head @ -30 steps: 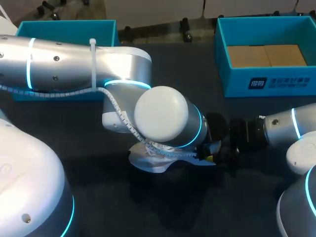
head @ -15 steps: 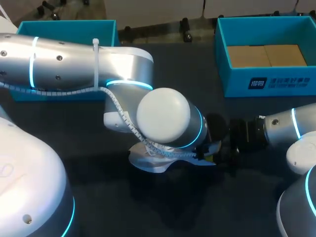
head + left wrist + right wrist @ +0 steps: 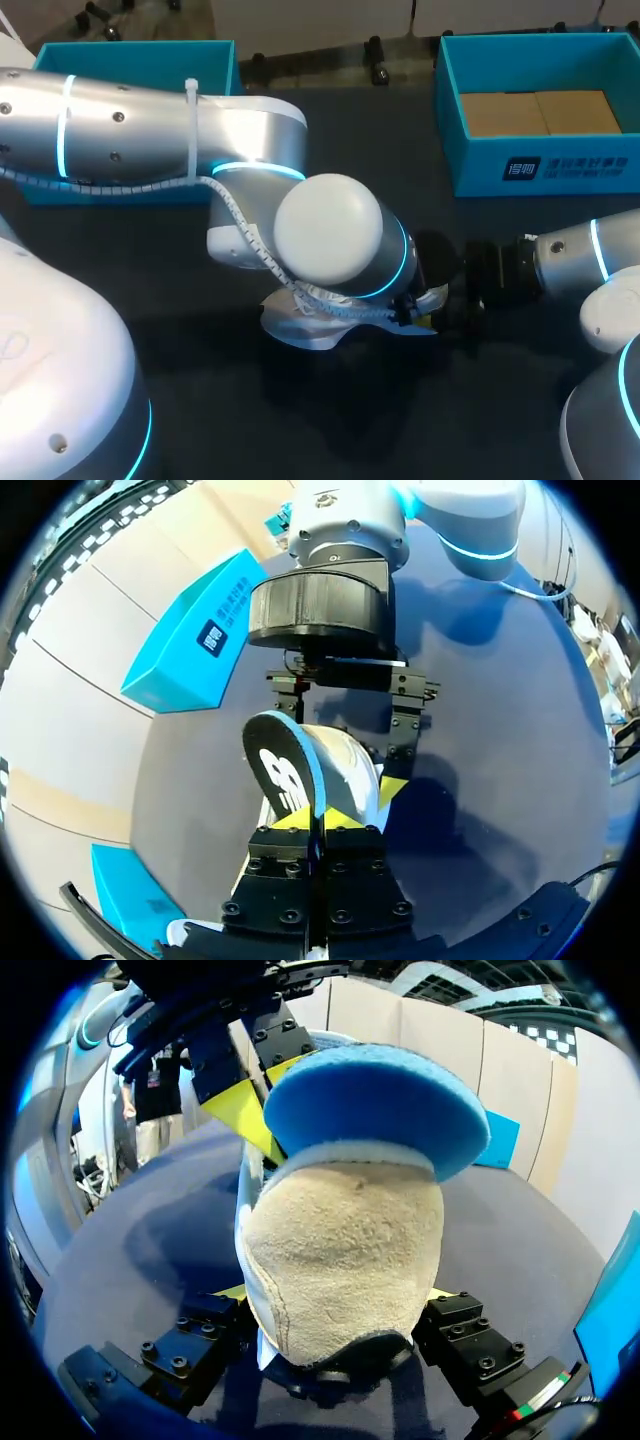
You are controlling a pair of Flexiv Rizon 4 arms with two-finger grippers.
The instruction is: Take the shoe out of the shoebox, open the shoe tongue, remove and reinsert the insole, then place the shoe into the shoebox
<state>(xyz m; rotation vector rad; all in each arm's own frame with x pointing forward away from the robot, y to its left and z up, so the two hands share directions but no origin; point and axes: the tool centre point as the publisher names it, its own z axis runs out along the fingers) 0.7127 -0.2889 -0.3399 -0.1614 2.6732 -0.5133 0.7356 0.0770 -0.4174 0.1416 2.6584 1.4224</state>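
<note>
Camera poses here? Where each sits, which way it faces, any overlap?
Head: fixed above and behind, looking down on the table; left arm and right arm show.
Left wrist: along the left gripper, shut on the insole, facing the right arm.
Right wrist: along the right gripper, shut on the shoe, facing the left arm.
Shared: both wrist views see insole and shoe, opposite sides.

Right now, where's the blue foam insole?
Left wrist view: the blue foam insole sticks out of the white shoe, pinched in the left gripper; the right gripper holds the shoe from the opposite side.
</note>
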